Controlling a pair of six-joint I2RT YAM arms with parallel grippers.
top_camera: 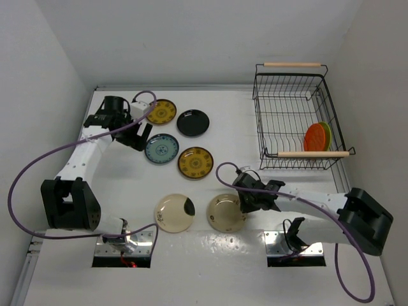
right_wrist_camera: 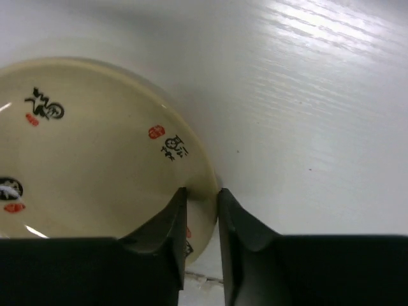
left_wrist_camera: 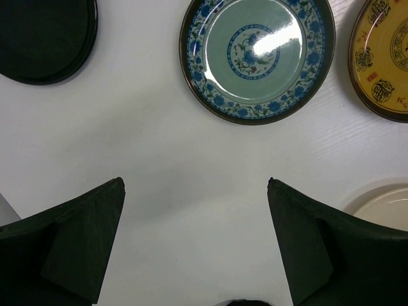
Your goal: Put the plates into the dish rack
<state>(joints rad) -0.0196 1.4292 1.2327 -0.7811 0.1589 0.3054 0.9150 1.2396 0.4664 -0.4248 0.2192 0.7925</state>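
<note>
My right gripper (top_camera: 245, 203) is shut on the right rim of a cream plate (top_camera: 224, 213) with dark marks; in the right wrist view the fingers (right_wrist_camera: 172, 223) pinch the rim of that plate (right_wrist_camera: 89, 153), which rests on the table. My left gripper (top_camera: 141, 137) is open and empty, just left of a blue-grey patterned plate (top_camera: 161, 148); in the left wrist view the gripper (left_wrist_camera: 194, 185) is over bare table below that plate (left_wrist_camera: 257, 57). The black wire dish rack (top_camera: 280, 118) at the far right holds an orange-red plate (top_camera: 314, 137) and a lime green plate (top_camera: 327, 131) on edge.
On the table lie two mustard-yellow plates (top_camera: 161, 111) (top_camera: 195, 162), a glossy black plate (top_camera: 192, 122) and a second cream plate (top_camera: 174, 212) with a black patch. White walls close in the table on the left, back and right.
</note>
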